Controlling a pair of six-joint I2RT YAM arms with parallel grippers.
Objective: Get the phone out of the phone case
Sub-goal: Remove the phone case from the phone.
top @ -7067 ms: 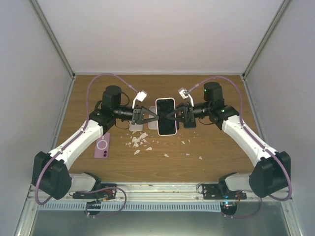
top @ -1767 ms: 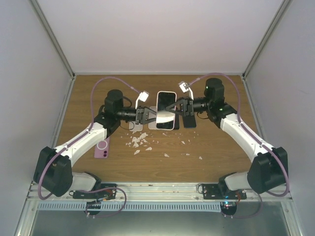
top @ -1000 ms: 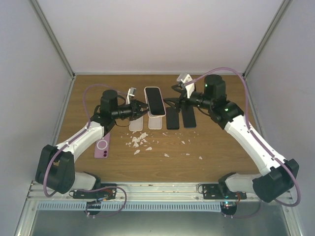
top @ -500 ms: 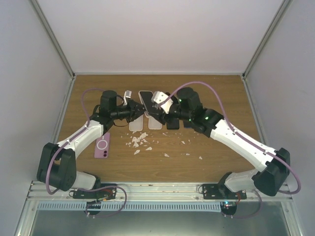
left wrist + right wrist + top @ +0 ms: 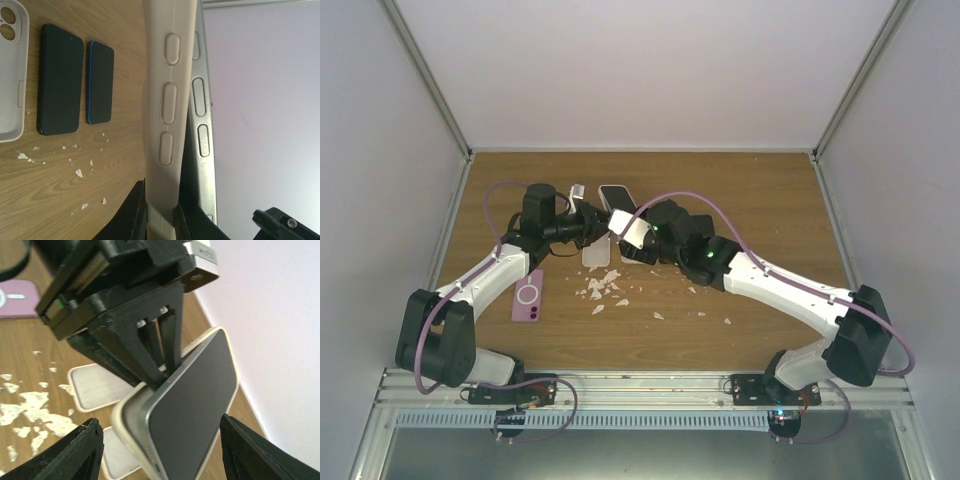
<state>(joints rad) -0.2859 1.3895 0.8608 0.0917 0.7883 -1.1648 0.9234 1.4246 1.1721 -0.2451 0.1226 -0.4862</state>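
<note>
Left gripper (image 5: pixel 161 210) is clamped on the side wall of the cream soft phone case (image 5: pixel 167 100) and holds it in the air, tilted, over the far left-centre of the brown wooden table (image 5: pixel 770 200). The dark-screened silver-edged phone (image 5: pixel 200 400) is in the case, screen toward the right wrist camera. Left wrist view: a dark gap shows between the case wall and the phone's metal frame (image 5: pixel 200 110) close to the fingers, so that edge looks partly unseated. I can't tell how far.

Right arm reaches across to the left. Right gripper (image 5: pixel 159 420) has its jaws spread wide, one finger (image 5: pixel 65 450) on each side of the phone. Neither touches the phone or the case, and it grips nothing.

Top view: the cased phone (image 5: pixel 613 197) sits just beyond the left gripper (image 5: pixel 588 222), with the right wrist just beside it.

On the table:
- a white empty case with camera cutouts (image 5: pixel 10 75), lying open side up
- a black slab phone (image 5: pixel 60 80) beside it, then a smaller blue-edged dark phone (image 5: pixel 100 82), both flat
- white torn flakes (image 5: pixel 600 288) scattered near the centre
- a lilac phone-shaped item with a white ring (image 5: pixel 528 297), flat at the left, partly under the left arm; phone or bare case unclear
</note>
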